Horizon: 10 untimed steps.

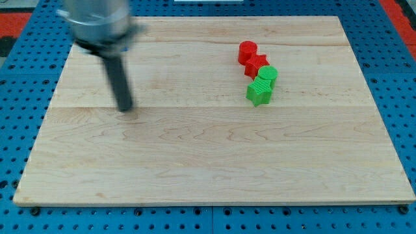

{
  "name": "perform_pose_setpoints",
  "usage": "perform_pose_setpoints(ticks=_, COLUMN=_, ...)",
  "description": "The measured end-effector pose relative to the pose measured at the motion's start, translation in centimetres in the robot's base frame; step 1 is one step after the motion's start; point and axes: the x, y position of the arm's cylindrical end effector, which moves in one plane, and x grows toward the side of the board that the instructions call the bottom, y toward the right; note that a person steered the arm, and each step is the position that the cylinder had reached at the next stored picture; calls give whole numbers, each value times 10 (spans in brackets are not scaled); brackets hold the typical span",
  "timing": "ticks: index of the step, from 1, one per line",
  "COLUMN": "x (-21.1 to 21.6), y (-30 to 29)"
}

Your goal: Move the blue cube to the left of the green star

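My tip (125, 108) moves just above the wooden board at the view's left, far from all blocks. A green star (259, 93) lies right of the board's middle, toward the top. A green round block (267, 73) touches its upper right side. A red star (257, 64) and a red round block (247, 51) continue the line up and to the left. No blue cube shows in the view.
The wooden board (214, 162) lies on a blue pegboard table (19, 71). The arm's grey housing (97, 23) hangs over the board's top left corner.
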Motion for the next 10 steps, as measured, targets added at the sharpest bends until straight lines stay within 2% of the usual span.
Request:
perform_pose_setpoints(ticks=1, x=-78, y=-94)
perform_pose_setpoints(ticks=2, x=-92, y=-99)
perform_pose_setpoints(ticks=3, x=-152, y=-99)
perform_pose_setpoints(ticks=4, x=-178, y=-86)
perform_pose_setpoints(ticks=6, x=-188, y=-17)
perform_pose_setpoints(ticks=7, x=-138, y=1)
perform_pose_setpoints(ticks=8, x=-115, y=12)
perform_pose_setpoints(ticks=9, x=-144, y=11)
perform_pose_setpoints(ticks=10, x=-92, y=69)
